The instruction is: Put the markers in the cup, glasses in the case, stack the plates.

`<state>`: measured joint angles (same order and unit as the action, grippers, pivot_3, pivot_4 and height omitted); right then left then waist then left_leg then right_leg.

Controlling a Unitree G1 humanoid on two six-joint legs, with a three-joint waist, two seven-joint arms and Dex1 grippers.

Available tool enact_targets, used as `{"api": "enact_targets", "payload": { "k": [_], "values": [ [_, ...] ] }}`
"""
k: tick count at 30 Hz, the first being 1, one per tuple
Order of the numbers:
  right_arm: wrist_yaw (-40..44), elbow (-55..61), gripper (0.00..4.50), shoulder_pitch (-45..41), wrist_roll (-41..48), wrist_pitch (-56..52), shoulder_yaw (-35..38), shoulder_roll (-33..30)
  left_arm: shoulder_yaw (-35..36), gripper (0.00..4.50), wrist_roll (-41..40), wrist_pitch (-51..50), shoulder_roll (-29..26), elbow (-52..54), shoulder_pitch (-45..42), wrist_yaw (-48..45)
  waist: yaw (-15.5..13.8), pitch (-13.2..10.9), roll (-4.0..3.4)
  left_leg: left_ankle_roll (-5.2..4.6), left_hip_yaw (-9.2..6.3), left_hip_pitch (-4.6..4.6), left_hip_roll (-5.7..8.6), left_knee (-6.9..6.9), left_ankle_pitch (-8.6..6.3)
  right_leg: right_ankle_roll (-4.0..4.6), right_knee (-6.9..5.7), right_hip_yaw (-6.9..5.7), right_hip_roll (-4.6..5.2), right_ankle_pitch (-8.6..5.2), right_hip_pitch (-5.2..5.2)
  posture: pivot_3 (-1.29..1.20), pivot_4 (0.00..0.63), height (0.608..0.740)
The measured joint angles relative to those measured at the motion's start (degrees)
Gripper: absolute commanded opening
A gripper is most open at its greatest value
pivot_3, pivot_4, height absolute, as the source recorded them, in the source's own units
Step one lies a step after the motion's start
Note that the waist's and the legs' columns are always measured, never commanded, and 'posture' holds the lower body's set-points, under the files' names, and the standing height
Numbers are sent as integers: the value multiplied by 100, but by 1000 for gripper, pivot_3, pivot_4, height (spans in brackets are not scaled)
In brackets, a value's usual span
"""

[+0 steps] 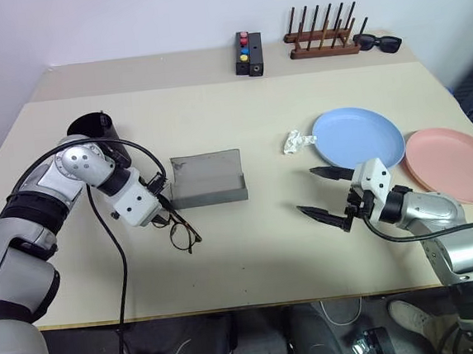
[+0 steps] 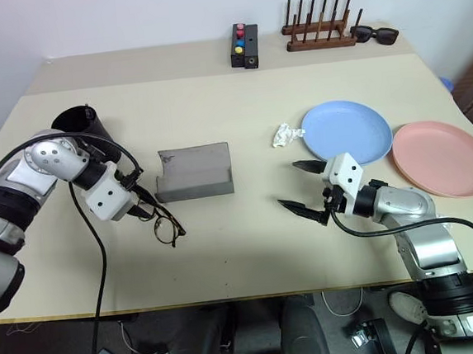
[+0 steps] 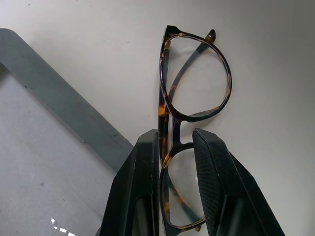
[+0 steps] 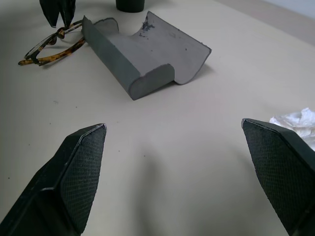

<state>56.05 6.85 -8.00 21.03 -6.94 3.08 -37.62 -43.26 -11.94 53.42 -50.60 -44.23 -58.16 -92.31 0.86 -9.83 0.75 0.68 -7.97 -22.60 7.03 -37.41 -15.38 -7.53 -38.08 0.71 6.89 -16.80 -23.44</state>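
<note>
Glasses (image 3: 189, 113) lie near the desk's (image 1: 252, 258) front-left edge, bridge between the left gripper's (image 3: 177, 147) narrowed fingers, the grey case (image 1: 208, 179) just beside; right gripper (image 1: 327, 192) gapes wide, empty.

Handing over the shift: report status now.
Left gripper part open around glasses, beside case. Right gripper open, empty. Plates unstacked. Nothing blocking.

Tortoiseshell round glasses (image 3: 173, 123), folded, beside the open grey case (image 1: 208, 179); black cup (image 1: 93, 127) upright behind; blue plate (image 1: 359, 137) and pink plate (image 1: 455, 164) side by side, unstacked
</note>
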Motion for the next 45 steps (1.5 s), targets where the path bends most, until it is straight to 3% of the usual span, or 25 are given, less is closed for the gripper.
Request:
{"api": "enact_targets", "payload": {
  "k": [40, 43, 45],
  "values": [
    [35, 153, 4500, 72, 57, -68, 12, -16, 126, 1065, 402, 435, 290, -194, 13, 0, 4, 0, 0, 1, 0, 0, 0, -1, 1, 0, 0, 0, 0, 0, 0, 0, 150, 740],
    [32, 153, 4500, 72, 58, -86, 18, -17, 140, 223, 408, 418, 293, -188, 13, 0, 4, 0, 0, 1, 0, 0, 0, -1, 1, 0, 0, 0, 0, 0, 0, 0, 150, 740],
    [30, 153, 4500, 73, 58, -104, 22, -17, 178, 40, 410, 396, 294, -182, 12, 0, 5, 0, 1, 1, 0, 0, 0, 0, 1, 0, 0, 0, 0, 0, 1, 0, 150, 740]
  ]
}}
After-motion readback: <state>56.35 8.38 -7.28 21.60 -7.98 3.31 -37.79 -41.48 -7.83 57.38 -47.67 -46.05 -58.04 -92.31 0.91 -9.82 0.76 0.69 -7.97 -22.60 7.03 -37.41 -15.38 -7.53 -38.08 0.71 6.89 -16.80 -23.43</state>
